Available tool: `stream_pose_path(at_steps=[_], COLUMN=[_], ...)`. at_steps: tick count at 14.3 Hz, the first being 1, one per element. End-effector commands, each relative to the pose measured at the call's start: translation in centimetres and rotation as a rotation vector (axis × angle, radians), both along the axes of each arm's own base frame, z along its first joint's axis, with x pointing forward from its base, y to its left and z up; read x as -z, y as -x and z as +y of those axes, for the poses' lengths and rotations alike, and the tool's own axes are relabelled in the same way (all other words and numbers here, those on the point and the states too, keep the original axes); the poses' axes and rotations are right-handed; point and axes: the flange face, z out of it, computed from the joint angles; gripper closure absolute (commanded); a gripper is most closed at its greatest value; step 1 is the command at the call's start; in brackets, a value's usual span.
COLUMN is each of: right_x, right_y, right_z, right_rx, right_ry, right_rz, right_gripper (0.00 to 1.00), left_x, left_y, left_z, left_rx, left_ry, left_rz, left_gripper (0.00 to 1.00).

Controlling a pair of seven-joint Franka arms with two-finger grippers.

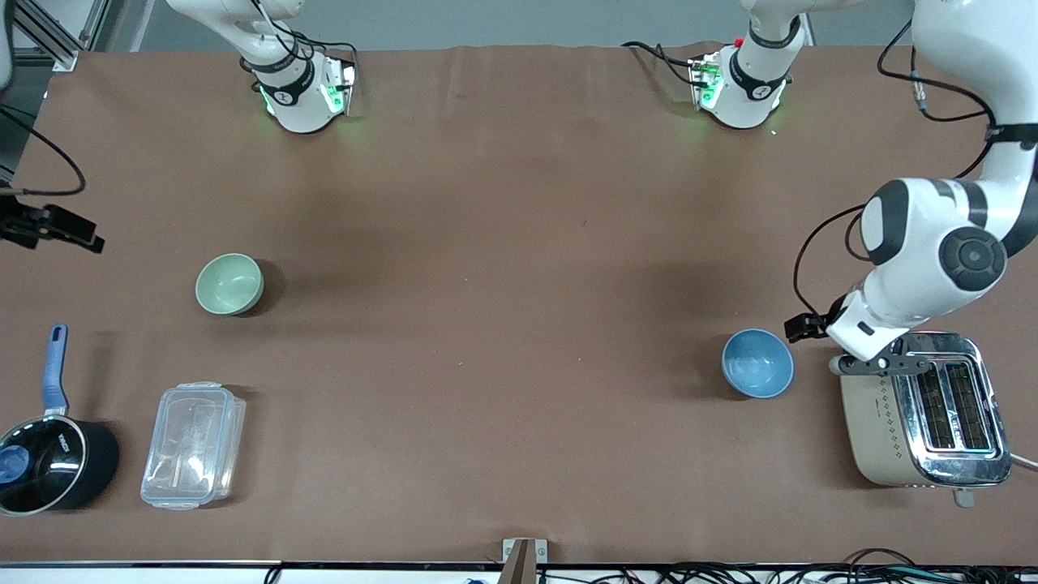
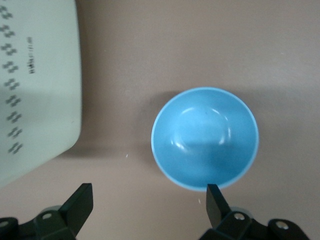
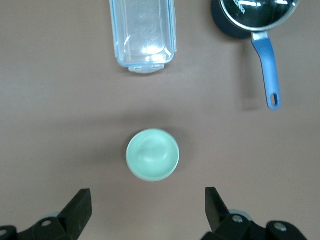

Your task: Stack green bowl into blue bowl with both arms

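Though not yet stacked, set well apart on the brown counter [image 1: 503,284]. Small round pale sage-green bowl [image 1: 229,283] toward the right arm's end, upright and empty, farther from the front camera than the clear plastic lidded box [image 1: 193,446] and the black saucepan with a blue handle [image 1: 49,466]. Small round medium-blue bowl [image 1: 757,362] toward the left arm's end, upright and empty, just beside the cream and chrome toaster [image 1: 924,422].

Left gripper [image 2: 150,197] hanging low over the counter next to the blue bowl, fingers [image 2: 80,202] spread wide, gripping nothing. One finger close to the rim in the left wrist view; contact impossible to tell. Right gripper [image 3: 148,200] hovering high over the counter near the green bowl, fingers [image 3: 79,204] likewise spread wide and empty.

Judged from the look: both bowls light, rigid and smooth, probably glazed or hard plastic, so slippery on a curved wall and possibly breakable if dropped. Best taken at the rim, one finger inside and one outside, pinching the wall where nearly vertical. Squeezing across the full width looks risky, with a round, slick side likely to squirt out. Worth lifting level and lowering gently into the blue bowl, which seems light enough to skid or tip when nudged. Steadying it with the left fingers would probably help.
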Motion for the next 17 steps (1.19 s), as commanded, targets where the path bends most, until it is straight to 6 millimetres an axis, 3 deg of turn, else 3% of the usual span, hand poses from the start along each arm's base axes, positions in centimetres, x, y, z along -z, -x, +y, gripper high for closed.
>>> stream_pose_path(at_steps=[1,5,8,10,13,14,17], right_x=[5.1,12.4,16.8,19.4,21.6,23.0,27.0], right_y=[2.2,3.3,4.4,4.7,5.0,4.9,5.9], right_z=[-2.0,-3.0,-3.9,-4.9,-4.9,-5.2,-5.7], right_rx=[0.001,0.027,0.025,0.008,0.044,0.025,0.039], right_ry=[-0.017,-0.009,-0.005,-0.028,-0.103,-0.102,-0.173], right_rz=[-0.014,-0.046,-0.034,0.008,0.024,0.023,0.02], right_gripper=[0.0,0.0,0.0,0.0,0.0,0.0,0.01], left_x=[3.8,8.1,9.4,9.7,10.0,9.8,8.6], left_y=[-0.4,0.0,0.0,0.0,0.0,-0.1,-0.4], left_z=[1.1,2.2,2.2,1.9,1.3,1.0,-1.6], left_rx=[-0.026,-0.046,-0.053,-0.062,-0.072,-0.07,-0.084], left_ry=[0.004,0.023,0.029,0.031,0.035,0.036,0.061], left_rz=[-0.048,-0.077,-0.073,-0.068,-0.064,-0.068,-0.085], left_gripper=[0.0,0.12,0.31,0.56,0.92,0.99,1.0])
